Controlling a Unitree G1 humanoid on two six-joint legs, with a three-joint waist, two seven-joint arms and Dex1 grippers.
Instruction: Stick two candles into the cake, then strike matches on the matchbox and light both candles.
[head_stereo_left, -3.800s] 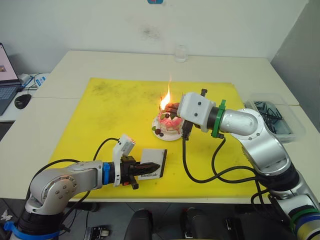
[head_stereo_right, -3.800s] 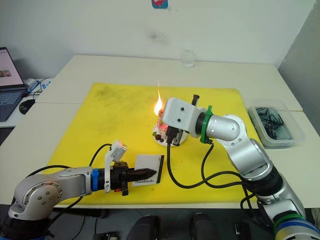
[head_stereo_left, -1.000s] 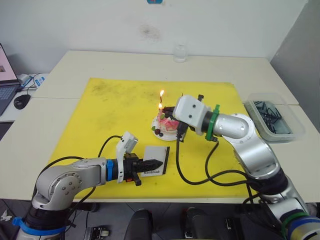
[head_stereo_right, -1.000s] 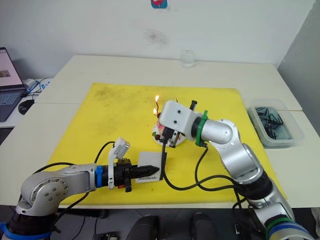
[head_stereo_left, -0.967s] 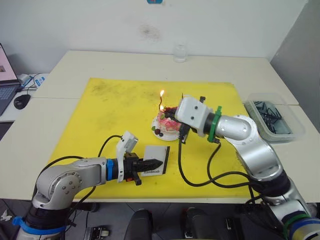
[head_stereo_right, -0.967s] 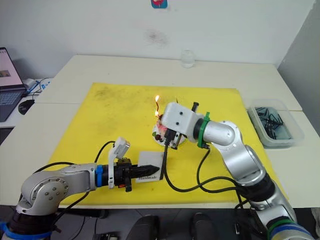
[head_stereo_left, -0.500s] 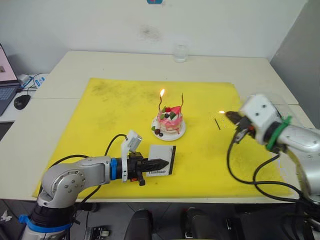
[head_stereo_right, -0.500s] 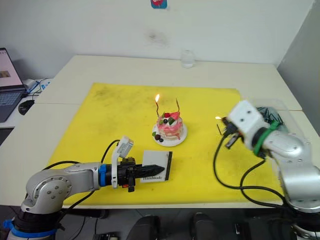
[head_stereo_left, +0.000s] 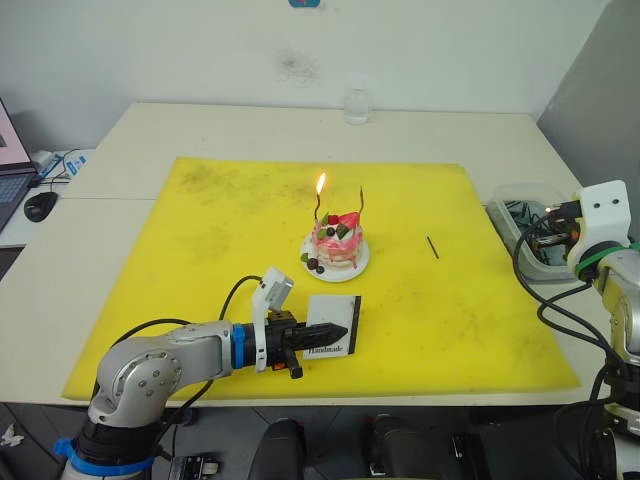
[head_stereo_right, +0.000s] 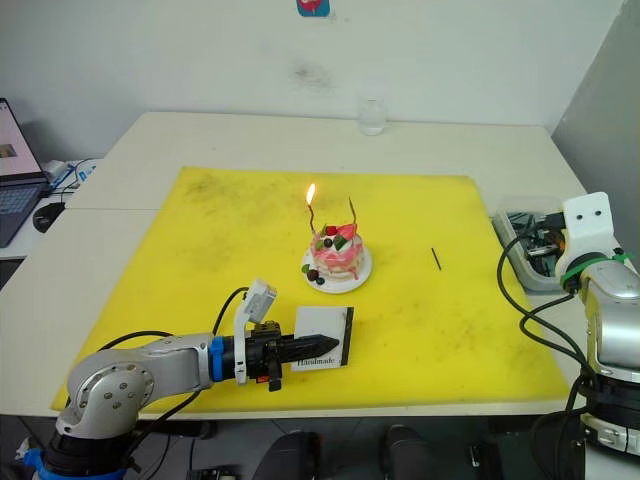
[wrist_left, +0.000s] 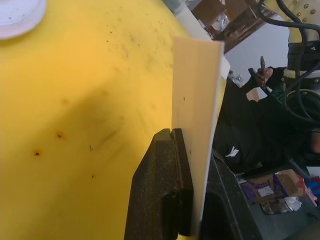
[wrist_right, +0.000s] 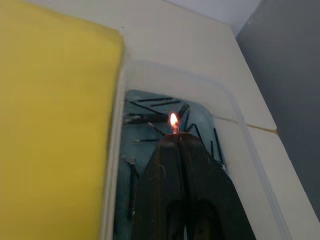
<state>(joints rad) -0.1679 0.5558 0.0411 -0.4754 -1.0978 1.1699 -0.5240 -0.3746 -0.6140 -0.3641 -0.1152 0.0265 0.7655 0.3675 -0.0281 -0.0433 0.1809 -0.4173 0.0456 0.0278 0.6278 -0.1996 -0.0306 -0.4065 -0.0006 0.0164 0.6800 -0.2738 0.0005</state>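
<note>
Cake (head_stereo_left: 337, 242) with two candles (head_stereo_left: 321, 204) — one lit; left jaws (head_stereo_left: 322, 334) grasp matchbox (head_stereo_left: 334, 338) at 6 o'clock; right jaws (wrist_right: 176, 138) clench a burning match (wrist_right: 174, 123) over bin (head_stereo_right: 524, 250) — 3 o'clock.

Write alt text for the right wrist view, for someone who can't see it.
The right gripper, its fingers shut on a still-burning match, hangs over a clear plastic bin that holds dark spent sticks in bluish water. The bin sits on the pale table just off the edge of the yellow mat.
</note>
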